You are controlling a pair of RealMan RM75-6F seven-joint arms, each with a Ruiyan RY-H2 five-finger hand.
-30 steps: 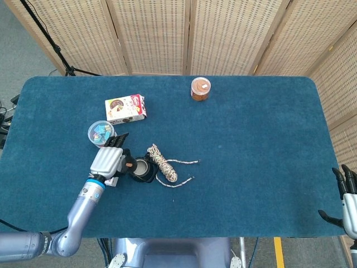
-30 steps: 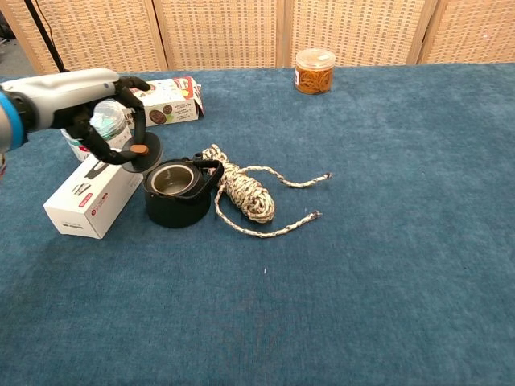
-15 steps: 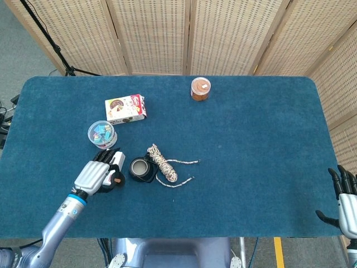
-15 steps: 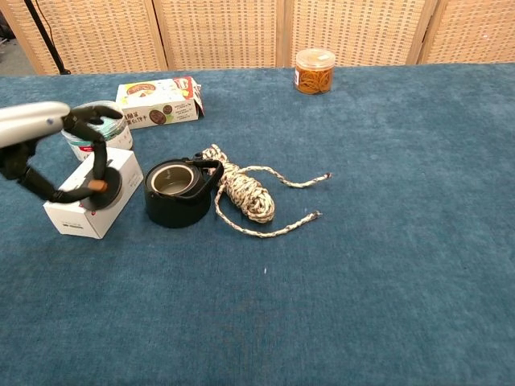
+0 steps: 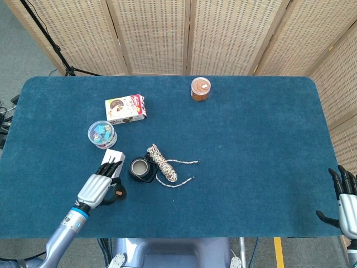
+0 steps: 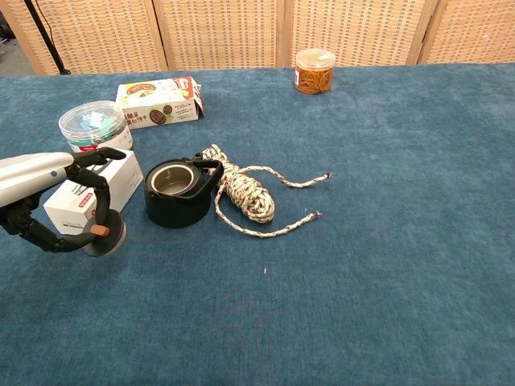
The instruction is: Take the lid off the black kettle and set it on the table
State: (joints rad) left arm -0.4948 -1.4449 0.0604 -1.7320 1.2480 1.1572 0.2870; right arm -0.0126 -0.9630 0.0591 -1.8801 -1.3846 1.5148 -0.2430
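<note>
Now one kettle [image 6: 177, 195], open-topped, black; one lid [image 6: 103, 233], orange-knobbed, gripped by left robot hand [image 6: 60, 217] at kettle's 8 o'clock; right robot hand [image 5: 347, 205] released.

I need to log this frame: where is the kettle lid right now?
In the chest view, the lid is low on the left, held by the left hand, just in front of the white box and left of the kettle.

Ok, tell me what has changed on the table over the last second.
The left robot hand, gripping the lid by its knob, carried it away from above the open black kettle, over the white box, and down toward the robot to the table in front of that box. It has not let go. The kettle, rope, box and right robot hand stayed put.
</note>
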